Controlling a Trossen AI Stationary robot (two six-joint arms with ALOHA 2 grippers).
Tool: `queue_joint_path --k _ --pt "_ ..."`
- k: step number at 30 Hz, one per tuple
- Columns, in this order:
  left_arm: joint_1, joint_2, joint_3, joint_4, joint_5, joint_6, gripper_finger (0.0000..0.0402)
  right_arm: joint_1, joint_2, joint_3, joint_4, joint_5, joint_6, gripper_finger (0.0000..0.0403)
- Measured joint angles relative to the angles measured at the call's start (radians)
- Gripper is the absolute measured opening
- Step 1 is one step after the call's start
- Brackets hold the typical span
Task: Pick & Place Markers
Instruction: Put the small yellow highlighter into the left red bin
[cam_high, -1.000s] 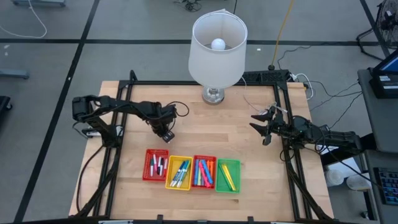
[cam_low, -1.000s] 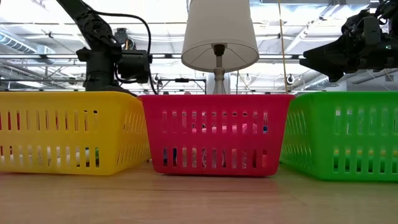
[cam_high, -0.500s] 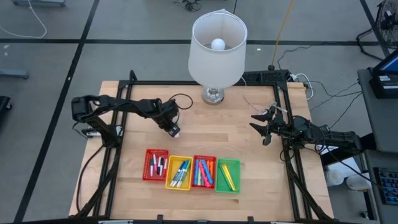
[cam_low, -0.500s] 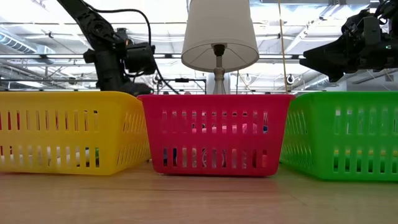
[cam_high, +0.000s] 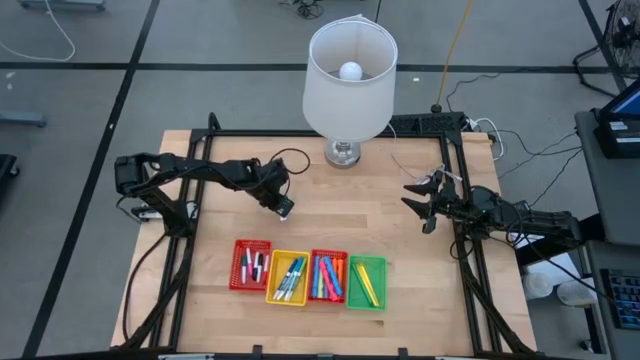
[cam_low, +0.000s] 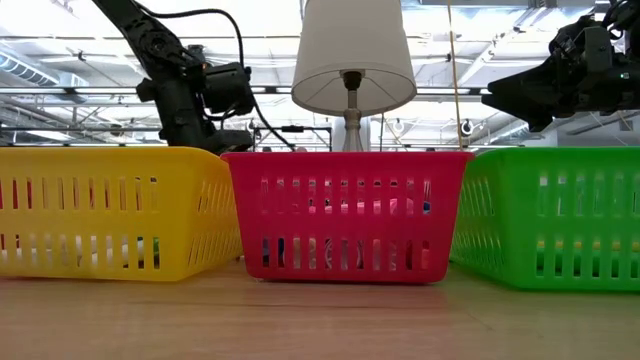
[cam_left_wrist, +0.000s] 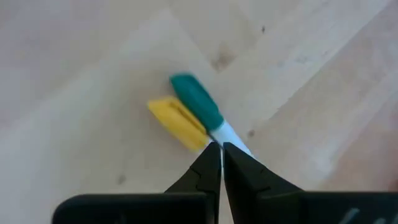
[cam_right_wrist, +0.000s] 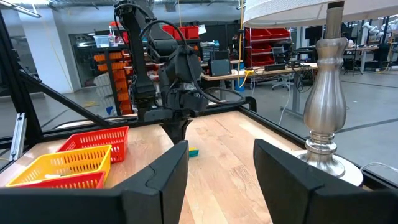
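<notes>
Two markers lie side by side on the bare wood: a white one with a green cap (cam_left_wrist: 198, 102) and a yellow one (cam_left_wrist: 177, 121). The right wrist view shows them as a small green and yellow spot (cam_right_wrist: 193, 151). My left gripper (cam_left_wrist: 221, 149) is shut. It points down with its tips over the green-capped marker's white barrel (cam_left_wrist: 231, 134), behind the row of trays (cam_high: 283, 208). More markers lie in the trays. My right gripper (cam_right_wrist: 221, 162) is open and waits above the table's right side (cam_high: 420, 205). My left gripper comes from above, with its shut fingertips at the white barrel (cam_left_wrist: 233, 137) of the green-capped marker, which lies flat on the table. I cannot tell whether the tips touch it, because the fingers hide that spot.
Four mesh trays stand in a row near the table's near edge: red (cam_high: 238, 275), yellow (cam_high: 272, 288), red (cam_high: 313, 262) and green (cam_high: 379, 285). A lamp with a white shade (cam_high: 350, 75) stands on a metal base (cam_high: 343, 153) at the far edge. Bare wood lies between the arms.
My left gripper has moved from just behind the red and yellow trays toward the table's right and far side. It now stands over the two markers on the wood. My right arm has kept still.
</notes>
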Motion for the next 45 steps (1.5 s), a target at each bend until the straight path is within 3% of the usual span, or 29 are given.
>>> queue_joint_path --k 3,10,15,21,26,34,37,45 --pt "-0.019 -0.001 0.0 0.03 -0.071 0.035 0.0038 0.0 0.0 0.0 0.0 0.0 0.0 0.0169" --pt "-0.032 -0.001 0.0 0.006 -0.118 -0.066 0.0127 0.0 0.0 0.0 0.0 0.0 0.0 0.0169" --pt "-0.031 -0.001 0.0 -0.089 -0.154 -0.251 0.016 0.0 0.0 0.0 0.0 0.0 0.0 0.0169" --pt "-0.033 -0.001 0.002 -0.093 -0.134 -0.361 0.0163 0.0 0.0 0.0 0.0 0.0 0.0 0.0169" --pt "-0.033 -0.001 0.107 -0.207 -0.085 -0.303 0.0163 0.0 0.0 0.0 0.0 0.0 0.0 0.0169" --pt "-0.076 -0.003 0.333 -0.502 -0.287 -0.338 0.0163 0.0 0.0 0.0 0.0 0.0 0.0 0.0169" --pt "-0.085 -0.003 0.343 -0.578 -0.354 -0.432 0.0163 0.0 0.0 0.0 0.0 0.0 0.0 0.0169" --pt "-0.092 0.012 0.27 -0.518 -0.356 -0.502 0.0163 0.0 0.0 0.0 0.0 0.0 0.0 0.0169"
